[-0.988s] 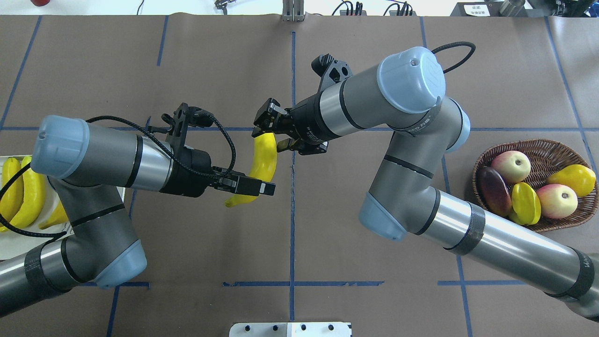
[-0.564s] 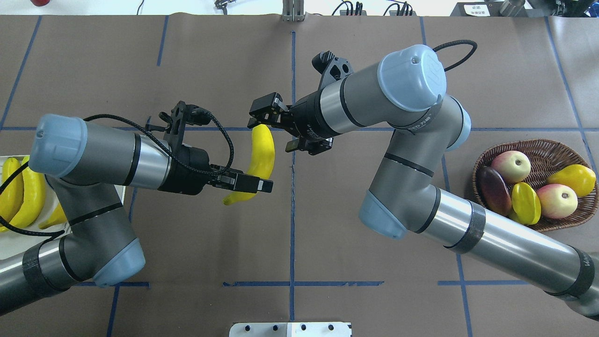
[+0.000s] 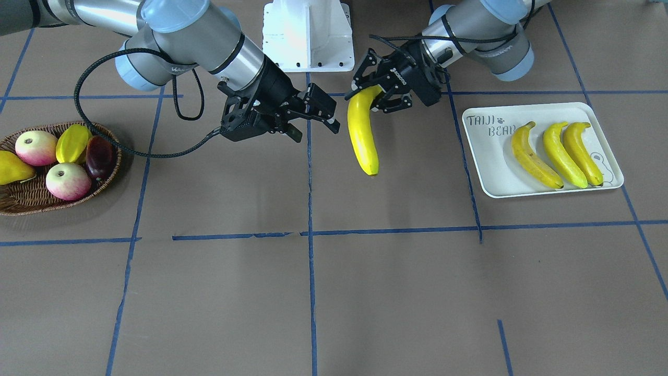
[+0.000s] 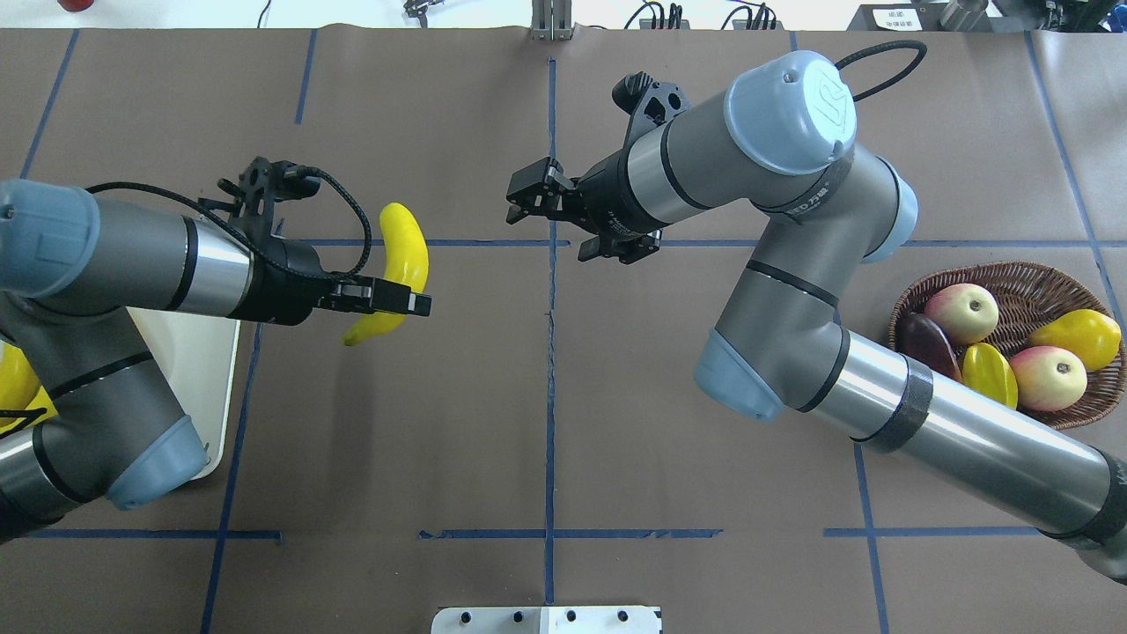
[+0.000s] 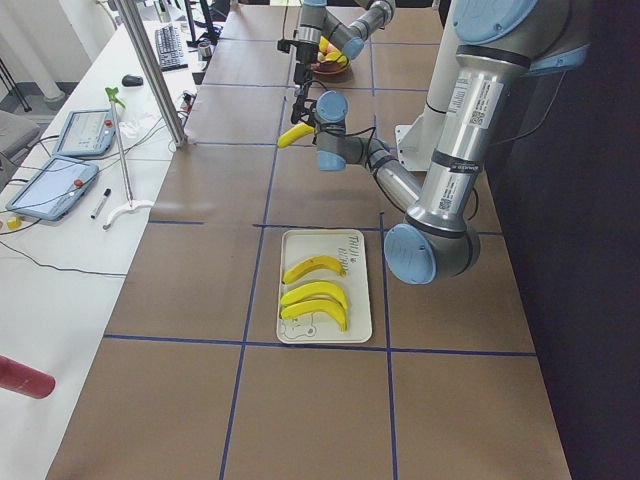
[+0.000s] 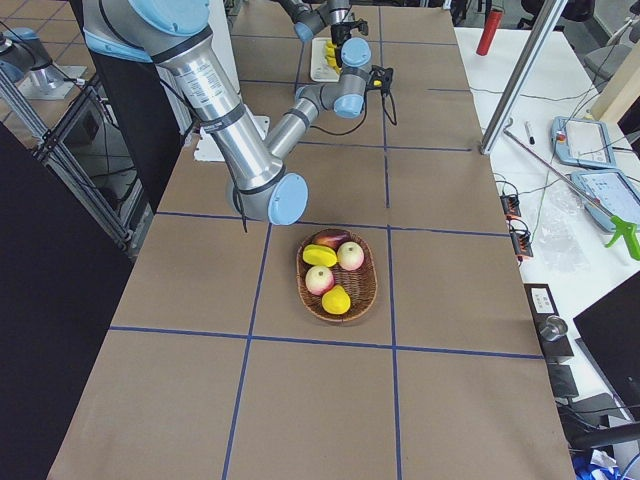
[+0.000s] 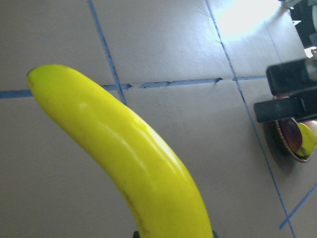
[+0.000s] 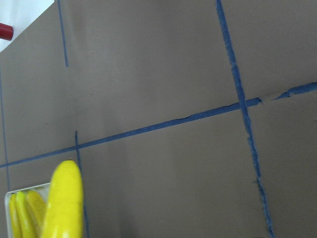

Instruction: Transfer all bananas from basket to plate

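Wicker basket (image 3: 21, 206): at the far left of the front view, holding apples, a starfruit, a pear and a dark fruit. I see no banana in it, so this looks like the last carry.
Plate (image 3: 482, 162): at the right of the front view, with three bananas (image 3: 558, 154) lying side by side toward the bear end. Only the lettered end is bare, so a careless drop could land on the row or roll off the rim.
Fourth banana (image 3: 362, 133): in the air between basket and plate, hanging tip-down and clear of the table.
Left gripper (image 3: 371, 95): clamped on the banana's upper end only. With that much hanging free, it may swing or slide out on a quick move.
Right gripper (image 3: 315, 124): fingers spread, holding nothing, near the banana. A stray sweep could clip it.
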